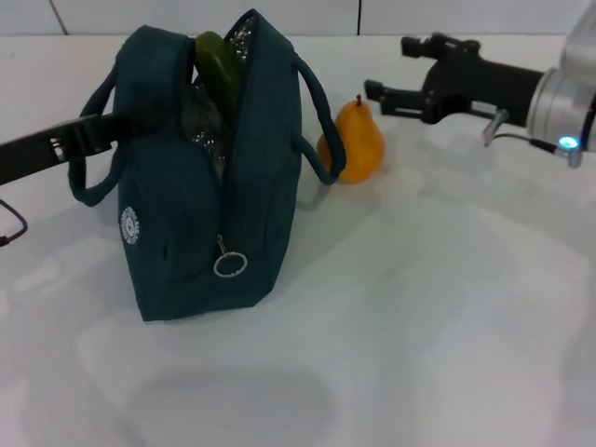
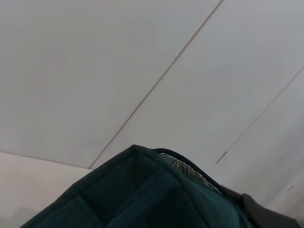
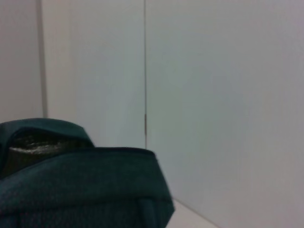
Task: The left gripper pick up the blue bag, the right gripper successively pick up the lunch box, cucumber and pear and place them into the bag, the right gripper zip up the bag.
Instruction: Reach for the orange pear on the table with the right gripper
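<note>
The blue bag [image 1: 200, 214] stands upright on the white table, its top unzipped. The dark green cucumber [image 1: 218, 67] sticks out of the opening, against the foil lining. The lunch box is out of view. The pear [image 1: 354, 142] stands on the table just behind the bag's right handle. My left gripper [image 1: 116, 130] reaches in from the left and is shut on the bag's left side near the handle. My right gripper [image 1: 391, 67] is open and empty, in the air above and to the right of the pear. The bag's rim also shows in the left wrist view [image 2: 142, 194] and the right wrist view [image 3: 80, 190].
The zipper's ring pull [image 1: 229, 264] hangs low on the bag's front end, below the open slit. A white round logo [image 1: 129, 224] is on the bag's left side. The white table [image 1: 419, 307] stretches in front and to the right, with a white wall behind.
</note>
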Motion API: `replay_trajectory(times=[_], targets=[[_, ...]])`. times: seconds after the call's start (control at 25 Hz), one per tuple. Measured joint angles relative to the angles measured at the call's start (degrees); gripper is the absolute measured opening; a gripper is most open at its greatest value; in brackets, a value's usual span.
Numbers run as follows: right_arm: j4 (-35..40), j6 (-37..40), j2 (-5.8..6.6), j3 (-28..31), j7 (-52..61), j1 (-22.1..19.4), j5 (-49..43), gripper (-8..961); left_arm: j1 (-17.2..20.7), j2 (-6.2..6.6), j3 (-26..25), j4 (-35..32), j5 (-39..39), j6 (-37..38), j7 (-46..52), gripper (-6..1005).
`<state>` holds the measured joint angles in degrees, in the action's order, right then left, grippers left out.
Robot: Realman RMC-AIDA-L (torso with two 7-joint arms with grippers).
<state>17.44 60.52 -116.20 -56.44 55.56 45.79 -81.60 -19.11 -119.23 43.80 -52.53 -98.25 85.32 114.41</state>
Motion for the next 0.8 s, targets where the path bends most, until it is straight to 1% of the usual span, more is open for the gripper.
replay_trajectory(times=[0.2,0.52,0.68,0.8], targets=[[-3.2,-0.3,0.01,0.0,-3.4,0.6,1.6,821,-1.2,-0.02,0.0,2.2,0.1,-0.1,0.0,37],[-5.7,0.0,0.01,-0.1,-5.0,0.4,1.7,817,-1.4,-0.23,-1.4,3.1,0.1,-0.2,-1.0,37],[-8.5,-0.1,0.01,-0.1,-7.5,1.3,2.2,816,-2.5,-0.22,-1.5,5.1,0.3,-0.3,-2.2,37],[-9.7,-0.1,0.01,0.2,-8.8,2.2,2.8,816,-2.6,-0.24,-1.6,5.4,0.5,-0.5,-3.3,37]])
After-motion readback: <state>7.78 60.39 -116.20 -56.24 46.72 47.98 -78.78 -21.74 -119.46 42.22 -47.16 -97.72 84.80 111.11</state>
